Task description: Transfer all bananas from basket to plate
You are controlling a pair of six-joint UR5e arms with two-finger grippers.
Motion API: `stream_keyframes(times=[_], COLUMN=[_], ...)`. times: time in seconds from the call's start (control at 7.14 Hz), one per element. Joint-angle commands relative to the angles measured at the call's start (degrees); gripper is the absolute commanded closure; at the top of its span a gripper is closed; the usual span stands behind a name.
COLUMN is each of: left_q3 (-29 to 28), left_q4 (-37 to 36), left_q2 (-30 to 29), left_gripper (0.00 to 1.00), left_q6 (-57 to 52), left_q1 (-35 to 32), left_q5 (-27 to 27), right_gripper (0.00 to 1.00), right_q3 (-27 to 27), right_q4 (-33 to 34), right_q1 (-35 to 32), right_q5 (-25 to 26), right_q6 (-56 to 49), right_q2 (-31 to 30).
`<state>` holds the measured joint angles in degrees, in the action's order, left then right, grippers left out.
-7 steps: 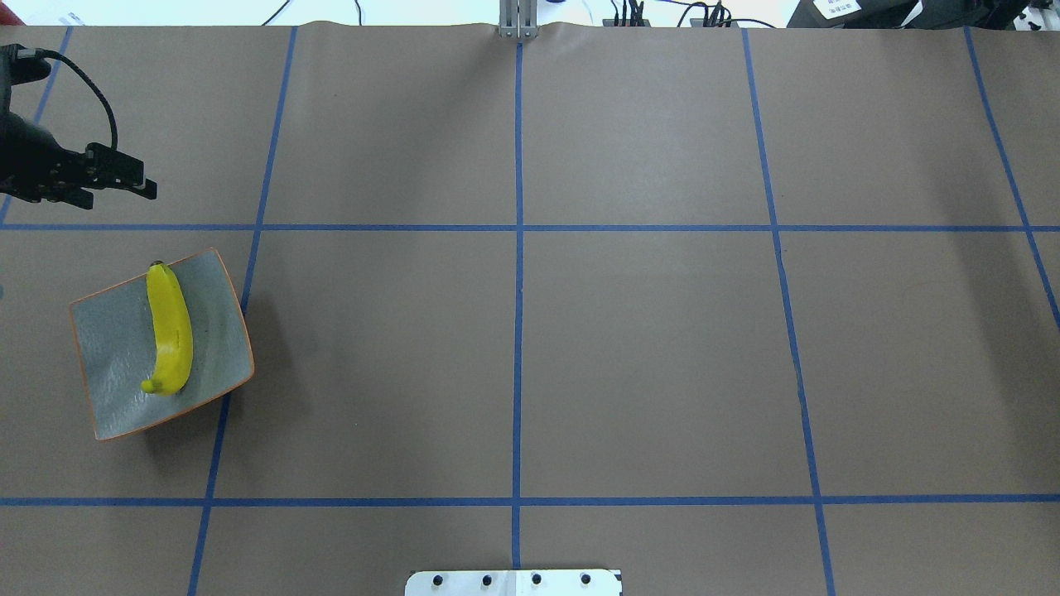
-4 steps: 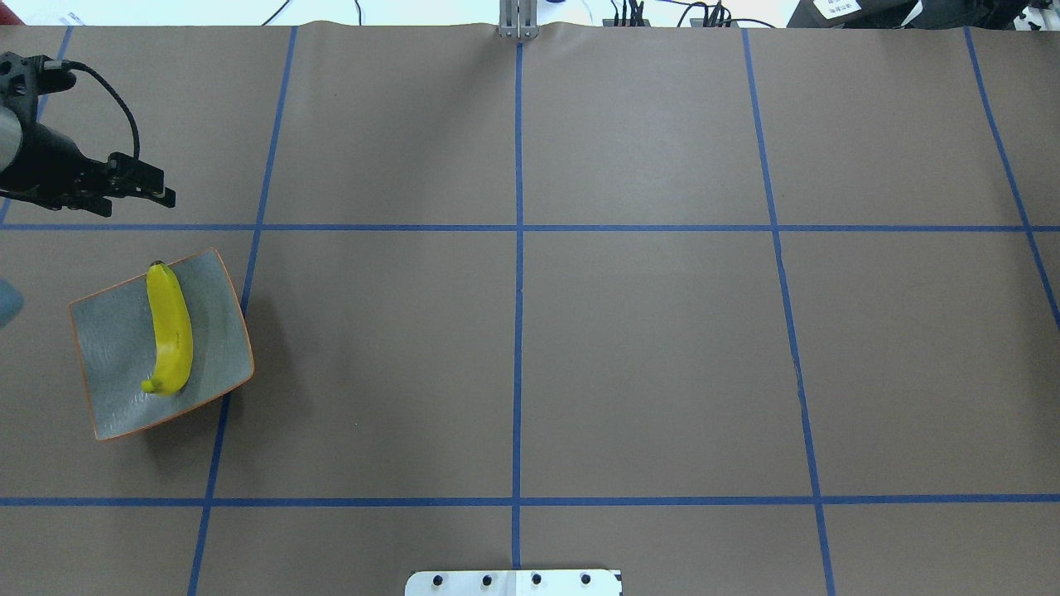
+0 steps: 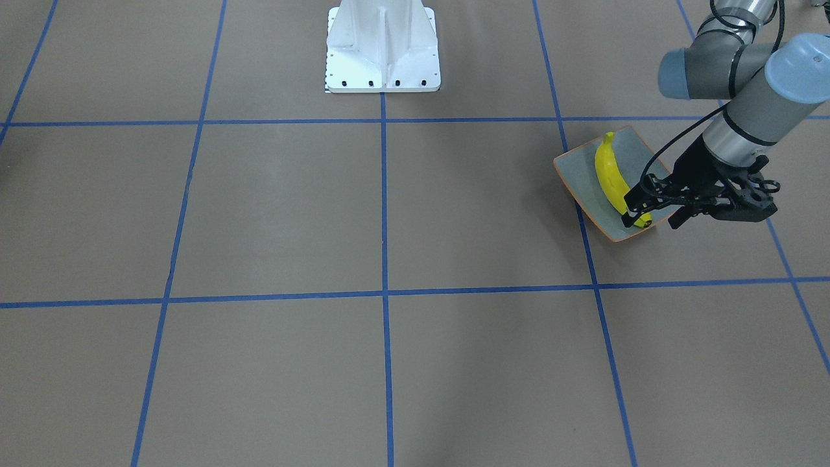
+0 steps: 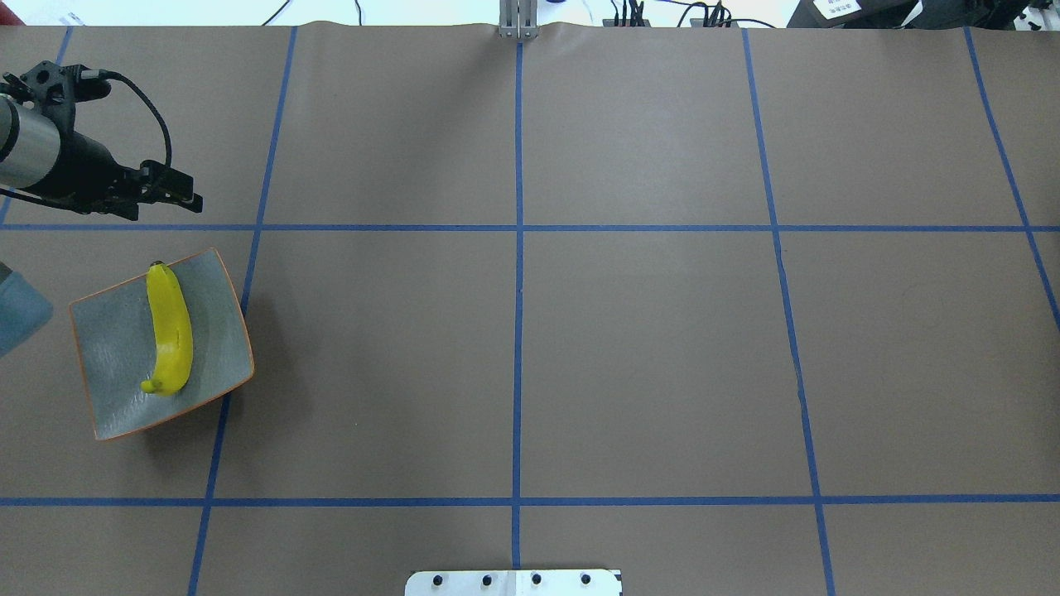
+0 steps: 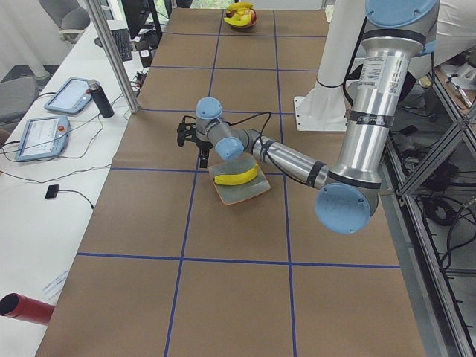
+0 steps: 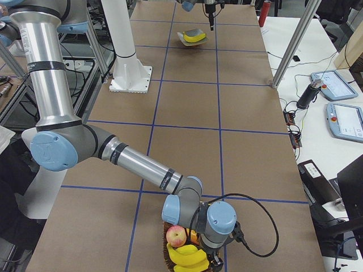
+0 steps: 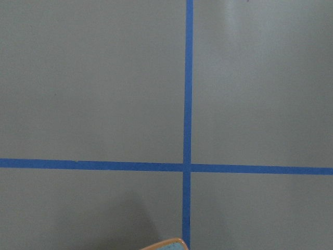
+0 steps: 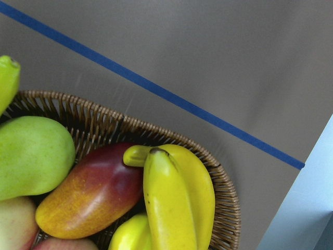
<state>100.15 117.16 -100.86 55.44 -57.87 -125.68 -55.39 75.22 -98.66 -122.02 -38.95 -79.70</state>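
One yellow banana (image 4: 170, 331) lies lengthwise on the grey-blue plate (image 4: 112, 364) at the table's left side; both also show in the front view, banana (image 3: 613, 178) and plate (image 3: 579, 170). My left gripper (image 4: 186, 194) hovers open and empty beyond the plate's far corner, and it shows in the front view (image 3: 650, 222). Several more bananas (image 8: 177, 203) lie in the wicker basket (image 8: 225, 208). My right gripper (image 6: 214, 262) is low over the basket (image 6: 167, 252); I cannot tell whether it is open or shut.
The basket also holds a green mango (image 8: 31, 156), a red-yellow mango (image 8: 88, 192) and an apple (image 6: 177, 235). The white robot base (image 3: 382, 45) stands at the table's near middle edge. Blue tape lines grid the brown table. The plate's corner (image 7: 166, 245) shows in the left wrist view.
My left arm has moved rightward in the overhead view, coming further in from the left edge. The plate and its banana have not moved.
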Motion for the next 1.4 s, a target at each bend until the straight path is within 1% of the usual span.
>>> stream_keyframes(times=[0.0, 0.14, 0.42, 0.56, 0.7, 0.84, 0.98, 1.26], left_q3=[0.0, -0.1, -0.2, -0.2, -0.2, -0.1, -0.1, -0.1], left_q4=[0.0, 0.0, 0.0, 0.0, 0.0, 0.0, 0.0, 0.1], left_q2=[-0.3, -0.2, -0.2, -0.2, -0.2, -0.1, -0.1, -0.1], left_gripper=[0.00, 0.00, 0.00, 0.00, 0.00, 0.00, 0.00, 0.00], left_q6=[0.0, -0.1, -0.1, -0.1, -0.1, -0.1, -0.1, -0.1], left_q1=[0.0, 0.0, 0.0, 0.0, 0.0, 0.0, 0.0, 0.0], left_q5=[0.0, 0.0, 0.0, 0.0, 0.0, 0.0, 0.0, -0.1], right_gripper=[0.00, 0.00, 0.02, 0.17, 0.43, 0.74, 0.99, 1.00], right_q3=[3.0, 3.6, 3.7, 3.9, 4.1, 4.1, 4.1, 3.2], right_q4=[-0.3, -0.3, -0.3, -0.3, -0.3, -0.3, -0.3, -0.3], right_q1=[1.9, 3.3, 4.0, 4.2, 4.4, 4.4, 4.4, 4.0], right_q5=[0.1, 1.8, 2.8, 3.1, 3.3, 3.7, 3.7, 3.7], right_q6=[0.0, 0.1, 0.1, 0.1, 0.0, -0.2, -0.1, 0.1], right_q2=[0.4, 0.6, 0.6, 0.7, 0.9, 1.1, 1.1, 1.3])
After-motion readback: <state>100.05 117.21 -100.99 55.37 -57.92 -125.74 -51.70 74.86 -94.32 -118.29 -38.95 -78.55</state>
